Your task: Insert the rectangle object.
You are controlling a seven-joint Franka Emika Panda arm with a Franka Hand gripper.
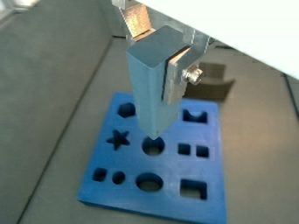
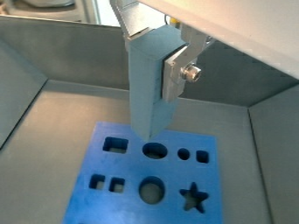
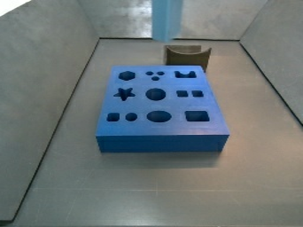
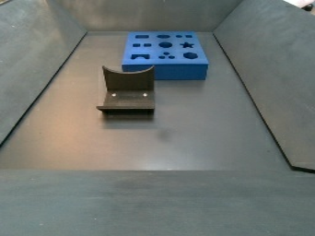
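Note:
My gripper (image 1: 158, 52) is shut on the rectangle object (image 1: 149, 87), a slim pale light-blue bar. The bar hangs upright between the silver fingers (image 1: 177, 77), well above the large dark-blue board (image 1: 170, 166) with shaped holes. In both wrist views the bar's lower end sits over the board's middle holes, apart from the board (image 2: 128, 164). The gripper (image 2: 156, 52) and bar (image 2: 146, 87) also show in a wrist view. In a side view only the bar's lower part (image 3: 166, 18) shows, above the board's far edge (image 3: 160, 137). The gripper is outside the side view that shows the board (image 4: 172, 72) at the back.
The dark brown fixture (image 3: 187, 55) stands on the floor just beyond the board; in a side view the fixture (image 4: 125, 92) is nearer the camera than the board. Grey sloping walls (image 4: 264, 83) enclose the grey floor (image 3: 154, 191).

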